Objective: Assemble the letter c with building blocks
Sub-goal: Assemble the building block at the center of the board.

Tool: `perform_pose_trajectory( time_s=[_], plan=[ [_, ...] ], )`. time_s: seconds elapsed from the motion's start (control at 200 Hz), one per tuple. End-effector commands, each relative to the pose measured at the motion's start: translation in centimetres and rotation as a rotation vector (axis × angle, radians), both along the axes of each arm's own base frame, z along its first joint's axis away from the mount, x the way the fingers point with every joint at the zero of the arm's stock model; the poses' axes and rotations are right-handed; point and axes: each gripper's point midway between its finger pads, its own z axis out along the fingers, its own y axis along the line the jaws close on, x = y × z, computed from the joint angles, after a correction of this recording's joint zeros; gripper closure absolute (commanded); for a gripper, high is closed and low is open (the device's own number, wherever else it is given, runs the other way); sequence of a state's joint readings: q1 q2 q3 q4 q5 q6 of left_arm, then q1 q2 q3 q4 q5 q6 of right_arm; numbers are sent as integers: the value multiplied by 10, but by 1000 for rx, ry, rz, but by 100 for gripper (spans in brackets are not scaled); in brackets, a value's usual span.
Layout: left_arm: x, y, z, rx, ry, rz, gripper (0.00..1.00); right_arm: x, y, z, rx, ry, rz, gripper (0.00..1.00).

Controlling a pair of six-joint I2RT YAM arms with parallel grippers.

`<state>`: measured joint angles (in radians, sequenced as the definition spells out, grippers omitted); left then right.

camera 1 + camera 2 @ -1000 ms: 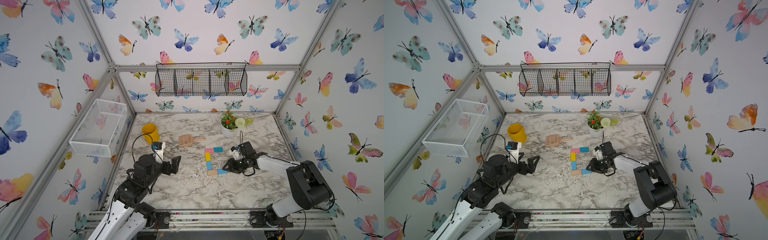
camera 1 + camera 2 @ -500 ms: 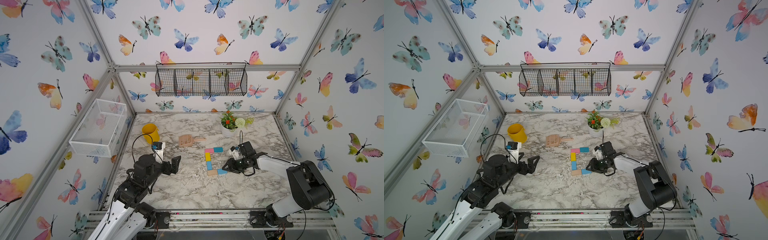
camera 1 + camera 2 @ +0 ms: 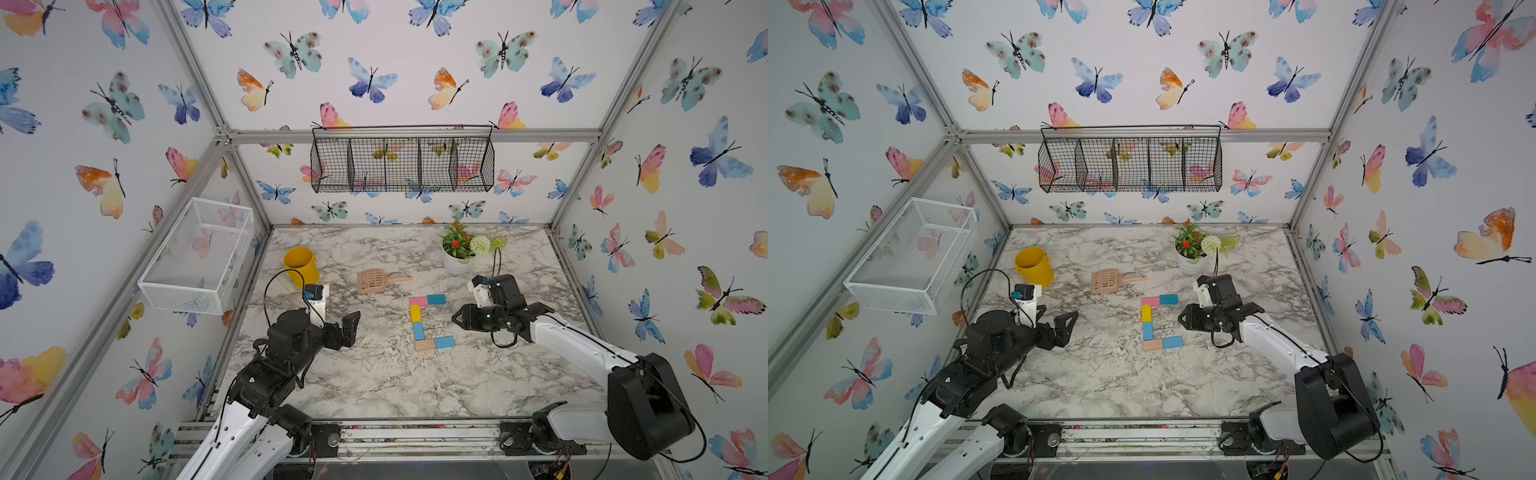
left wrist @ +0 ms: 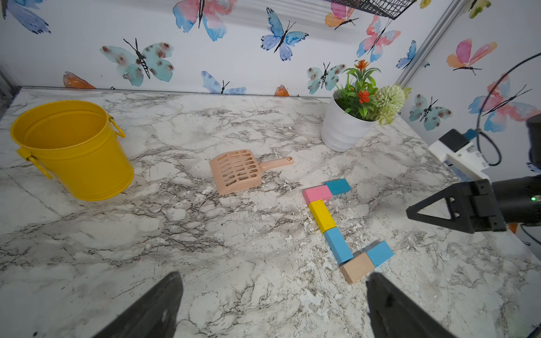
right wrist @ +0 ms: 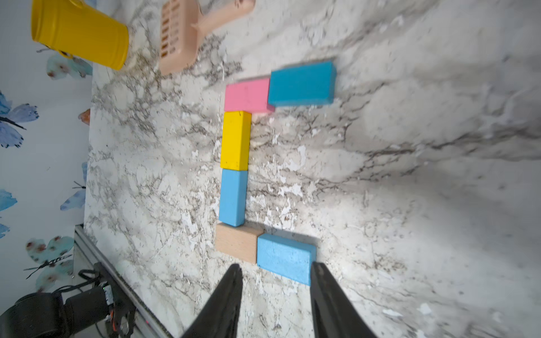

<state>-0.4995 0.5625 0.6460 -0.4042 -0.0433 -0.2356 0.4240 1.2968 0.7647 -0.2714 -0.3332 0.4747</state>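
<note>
building blocks (image 3: 415, 313), six, two light blue, one scoop (image 3: 371, 281)

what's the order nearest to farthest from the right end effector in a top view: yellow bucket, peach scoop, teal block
1. teal block, just beside the right end effector
2. peach scoop, mid-table, beyond the blocks
3. yellow bucket, toward the left edge

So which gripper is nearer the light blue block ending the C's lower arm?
Right. The right gripper hangs close by the light blue block; the left gripper lies beyond the spine.
</note>
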Motion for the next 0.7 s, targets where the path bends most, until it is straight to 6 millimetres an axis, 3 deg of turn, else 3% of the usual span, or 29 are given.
perform_pose_trajectory(
  time_s=[0.0,0.07,0.23,0.315,0.365,0.44,0.541,0.696],
  plan=[
    [9,12,5,-30,-49,99,2,26,-28,30,-104,-177,-124,57],
    [17,14,3,-48,-75,131,0,37,-41,46,-152,-269,-180,54],
    [39,35,-7,-16,-133,296,0,61,-76,74,-311,-450,-315,36],
    [48,48,-16,19,-174,374,1,69,-97,81,-416,-527,-383,10],
    [53,59,-24,32,-189,432,2,72,-108,84,-475,-582,-415,0],
    [61,79,-39,33,-176,504,2,73,-124,85,-566,-660,-454,4],
    [72,115,-57,-11,-163,581,2,73,-127,86,-636,-799,-414,4],
    [81,131,-73,51,-222,570,2,59,-140,73,-623,-933,-457,4]
  ],
)
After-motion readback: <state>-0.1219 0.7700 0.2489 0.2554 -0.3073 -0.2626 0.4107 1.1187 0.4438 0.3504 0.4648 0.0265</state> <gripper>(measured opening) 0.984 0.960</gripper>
